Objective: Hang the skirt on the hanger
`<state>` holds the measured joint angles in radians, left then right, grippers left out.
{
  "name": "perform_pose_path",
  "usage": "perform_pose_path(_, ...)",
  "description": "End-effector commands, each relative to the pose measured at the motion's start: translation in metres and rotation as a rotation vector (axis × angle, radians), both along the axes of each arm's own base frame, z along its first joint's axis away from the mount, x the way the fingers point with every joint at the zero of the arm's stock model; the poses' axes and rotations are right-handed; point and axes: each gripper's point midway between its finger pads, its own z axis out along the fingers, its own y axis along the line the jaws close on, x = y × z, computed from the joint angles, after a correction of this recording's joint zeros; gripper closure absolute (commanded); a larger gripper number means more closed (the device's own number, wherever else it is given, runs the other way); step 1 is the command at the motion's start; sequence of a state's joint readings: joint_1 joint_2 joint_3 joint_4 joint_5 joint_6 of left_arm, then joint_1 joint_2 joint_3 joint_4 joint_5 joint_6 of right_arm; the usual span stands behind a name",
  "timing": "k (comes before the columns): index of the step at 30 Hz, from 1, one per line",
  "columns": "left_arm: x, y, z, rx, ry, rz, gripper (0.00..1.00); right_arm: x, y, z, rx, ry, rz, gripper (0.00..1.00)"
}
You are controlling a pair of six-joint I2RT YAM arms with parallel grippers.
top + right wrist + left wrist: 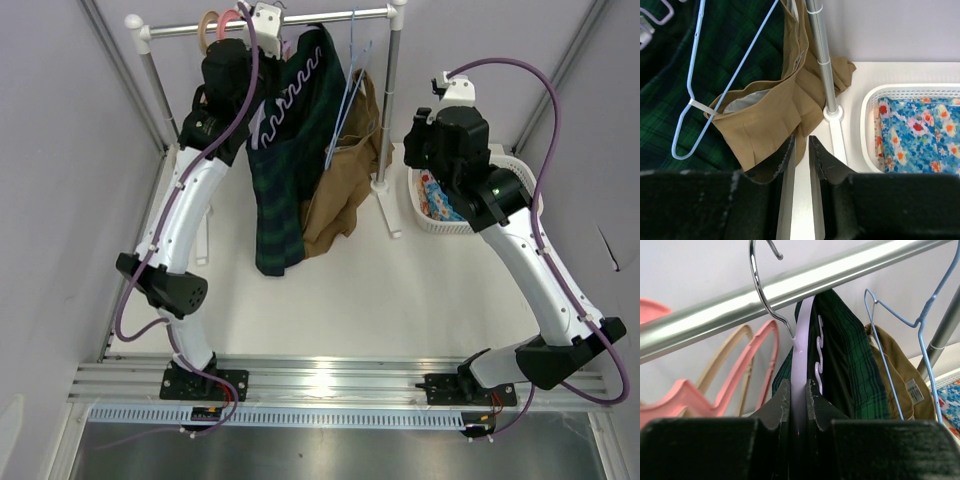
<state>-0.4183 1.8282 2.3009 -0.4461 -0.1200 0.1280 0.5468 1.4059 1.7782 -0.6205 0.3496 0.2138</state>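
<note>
Three neighbours | pink hanger (765, 340), blue hanger (700, 106), tan garment (765, 115) | flanking hanger (801, 355)

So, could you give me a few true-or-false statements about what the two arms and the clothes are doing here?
1. The left gripper is shut on the pale lavender plastic hanger with the wavy bar. True.
2. The dark green and navy plaid pleated skirt lies in the white plastic basket. False: it hangs on the lavender hanger; the basket holds a blue floral cloth.
3. The right gripper grips the tan-brown garment. False: its fingers hold nothing and hover over the table beside that garment.
4. A thin blue wire hanger hangs next to the skirt. True.
</note>
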Motion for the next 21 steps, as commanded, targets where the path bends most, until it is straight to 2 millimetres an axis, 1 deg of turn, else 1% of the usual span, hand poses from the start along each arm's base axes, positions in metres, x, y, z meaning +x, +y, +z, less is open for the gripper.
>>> perform_pose_path(1, -0.024, -0.005, 0.095, -0.143, -0.271, -0.052, 1.0, -0.002, -0.004, 0.018, 0.044, -0.05, 0.0, 0.78)
perform_pose_path(3, -0.019, -0.01, 0.092, -0.137, -0.271, -0.064, 1.0, -0.002, -0.006, 0.017, 0.046, -0.048, -0.004, 0.78)
perform_pose_path(6, -0.02, -0.018, 0.095, -0.14, -0.282, -0.085, 1.0, -0.002, -0.008, 0.016, 0.05, -0.049, -0.006, 0.78)
perform_pose_path(7, -0.016, -0.023, 0.09, -0.133, -0.273, -0.089, 1.0, -0.002, -0.01, 0.017, 0.051, -0.05, -0.009, 0.78)
perform_pose_path(11, -0.011, -0.03, 0.083, -0.125, -0.262, -0.098, 1.0, 0.0, -0.012, 0.016, 0.052, -0.046, -0.013, 0.78)
perform_pose_path(13, -0.007, -0.036, 0.075, -0.119, -0.245, -0.113, 1.0, 0.0, -0.013, 0.016, 0.055, -0.047, -0.011, 0.78)
perform_pose_path(18, -0.003, -0.04, 0.06, -0.106, -0.207, -0.119, 1.0, 0.0, -0.012, 0.014, 0.061, -0.041, -0.012, 0.78)
perform_pose_path(20, -0.006, -0.038, 0.061, -0.109, -0.206, -0.118, 1.0, 0.0, -0.012, 0.013, 0.063, -0.036, -0.011, 0.78)
perform_pose_path(21, -0.006, -0.038, 0.059, -0.107, -0.202, -0.115, 0.94, 0.0, -0.012, 0.012, 0.064, -0.034, -0.01, 0.78)
